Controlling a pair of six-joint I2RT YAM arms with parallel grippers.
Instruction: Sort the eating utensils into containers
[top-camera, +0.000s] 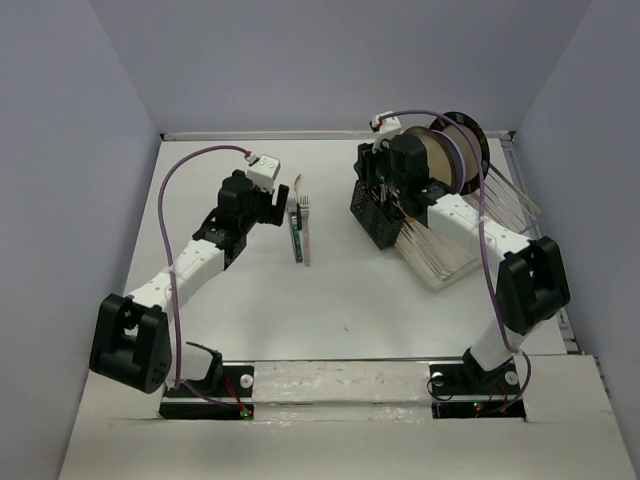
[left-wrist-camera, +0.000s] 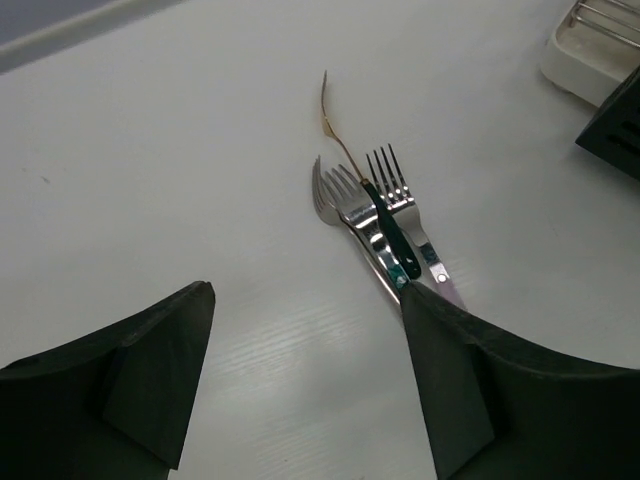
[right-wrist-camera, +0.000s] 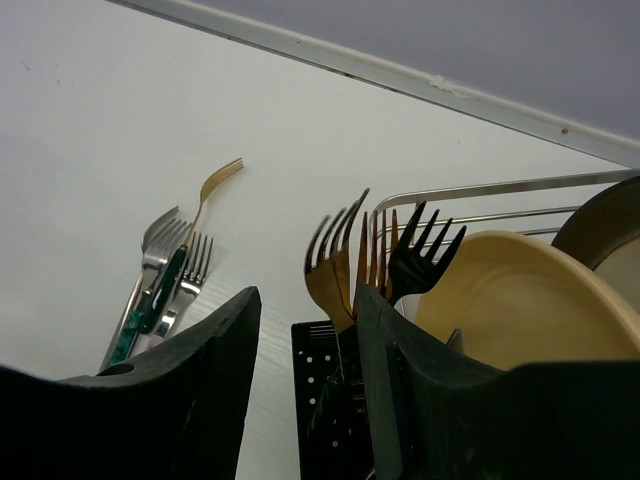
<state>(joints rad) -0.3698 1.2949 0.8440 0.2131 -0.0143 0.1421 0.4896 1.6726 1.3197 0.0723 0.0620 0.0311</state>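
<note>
A small pile of forks (top-camera: 299, 232) lies on the white table left of centre. In the left wrist view it shows as silver forks (left-wrist-camera: 345, 200), one with a teal handle, one with a pinkish handle (left-wrist-camera: 446, 286), and a slim gold fork (left-wrist-camera: 333, 125) whose dark green handle lies on top of them. My left gripper (left-wrist-camera: 308, 300) is open and empty, just left of the pile, its right finger over the handle ends. The black perforated caddy (right-wrist-camera: 322, 395) holds a gold fork (right-wrist-camera: 335, 278), a copper one (right-wrist-camera: 377, 248) and a black one (right-wrist-camera: 422, 258), standing upright. My right gripper (right-wrist-camera: 308, 298) is open right above the caddy (top-camera: 372, 218).
A wire dish rack on a clear tray (top-camera: 450, 245) stands right of the caddy, holding round plates (top-camera: 452, 155). A tan plate (right-wrist-camera: 510, 300) is close behind my right finger. The rack corner (left-wrist-camera: 590, 40) and caddy corner (left-wrist-camera: 615, 130) show at far right.
</note>
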